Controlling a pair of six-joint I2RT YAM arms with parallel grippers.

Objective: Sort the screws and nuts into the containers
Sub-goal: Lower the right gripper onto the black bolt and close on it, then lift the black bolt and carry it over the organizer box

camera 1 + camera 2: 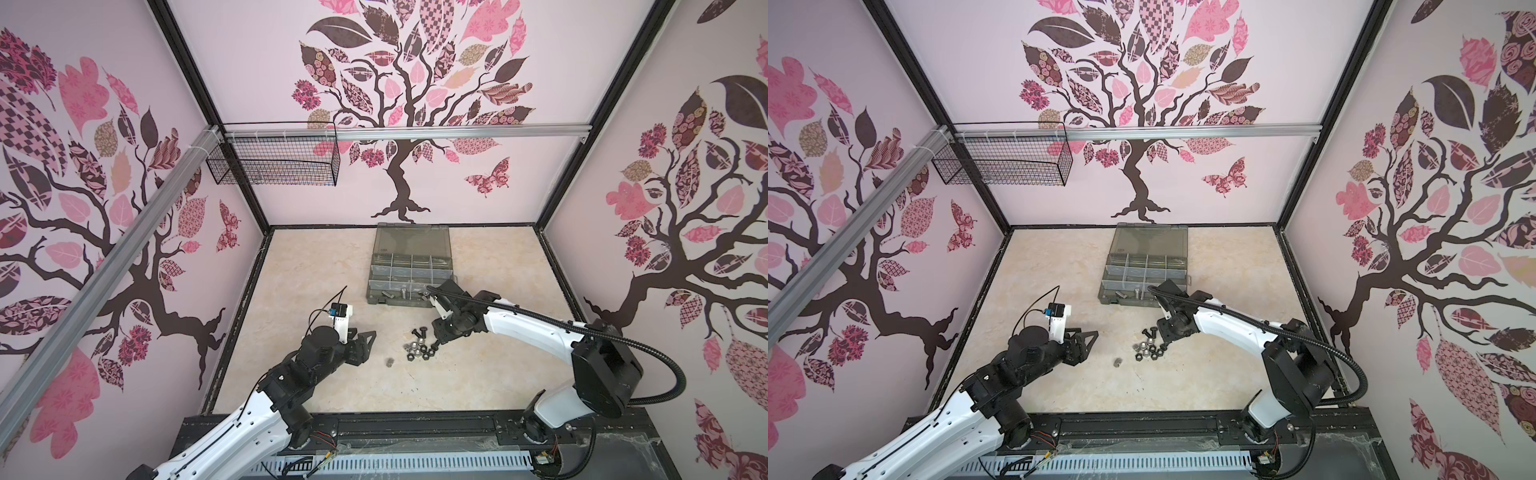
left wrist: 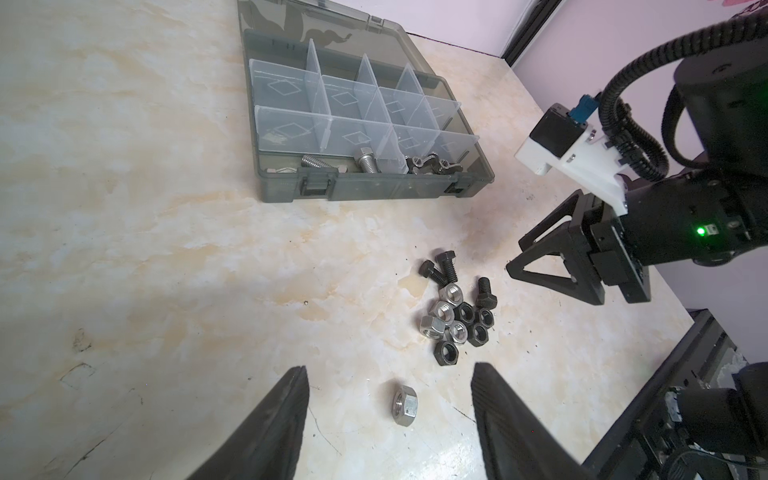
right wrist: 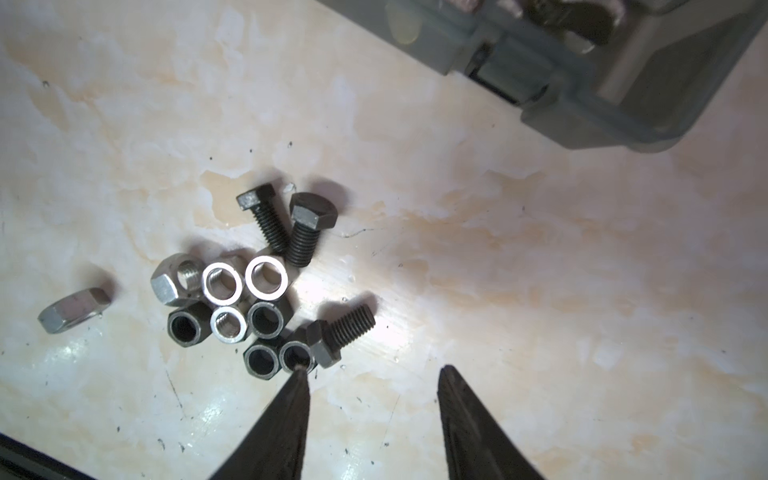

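Black and silver screws and nuts (image 1: 420, 347) lie heaped on the table (image 1: 316, 266), near the latch side of the open organizer case (image 1: 399, 302). In both top views the left gripper (image 1: 368, 345) and right gripper (image 1: 435, 340) flank that heap, short of the case.

In the left wrist view the left jaws stand apart and empty. A lone silver nut (image 2: 404, 405) lies on the table between them, farther from the case than the heap. The case's nearest compartments hold silver screws (image 2: 368, 160) and wing nuts (image 2: 428, 164).

In the right wrist view the right jaws are apart and empty, with one fingertip (image 3: 297, 395) hovering in front of a black nut (image 3: 296, 356) beside a black screw (image 3: 340, 332). Closing there would meet only air above the table. A mixed grab would end up in the wrong compartment.
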